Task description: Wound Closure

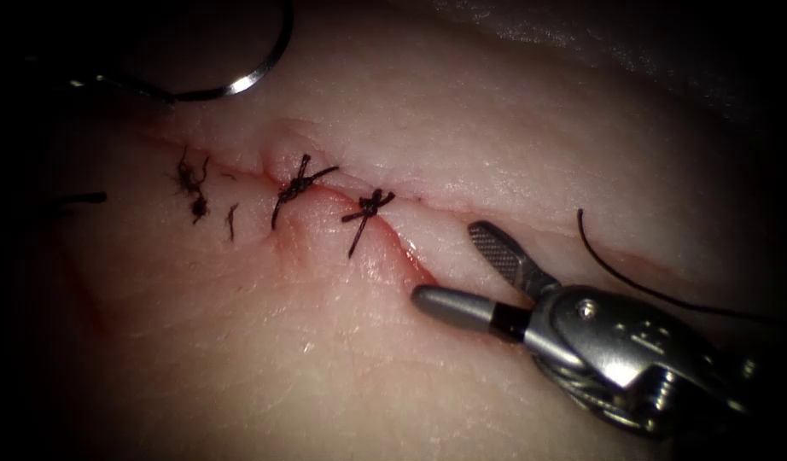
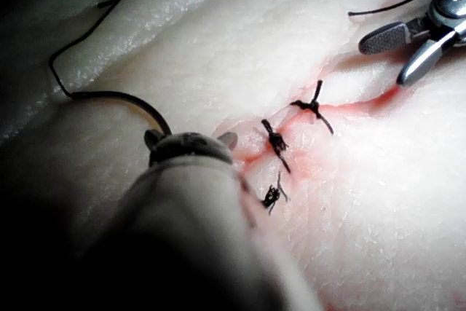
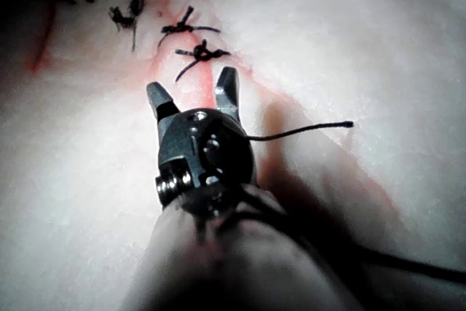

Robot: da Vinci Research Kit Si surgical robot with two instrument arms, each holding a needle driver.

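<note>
Scene: pork-belly tissue [image 1: 462, 128] lay under the endoscope, its cut [image 1: 428, 205] running from upper left down to lower right, with red fluid [image 1: 410, 265] along the open stretch.
Stitches: three dark knots [image 1: 370, 207] with short cut ends sat across the left and middle of the cut.
Right tool [image 1: 462, 269]: jaws spread wide and holding nothing, one tip on each side of the unclosed cut just right of the last knot.
Thread [image 1: 632, 282]: a loose dark strand lay on the tissue right of the cut, close beside the right tool, its free end curling up.
Needle [image 1: 257, 72]: its bright curve lay at the far upper left, well apart from the right tool and not in the tissue.
Left tool [image 2: 191, 143]: seen from behind in its own wrist view, beside the needle's curve; whether it gripped the needle could not be told.
Doing it well: in my judgement, the next bite belonged on the open stretch, spaced evenly from the last knot, with loose thread kept out of the jaws.
</note>
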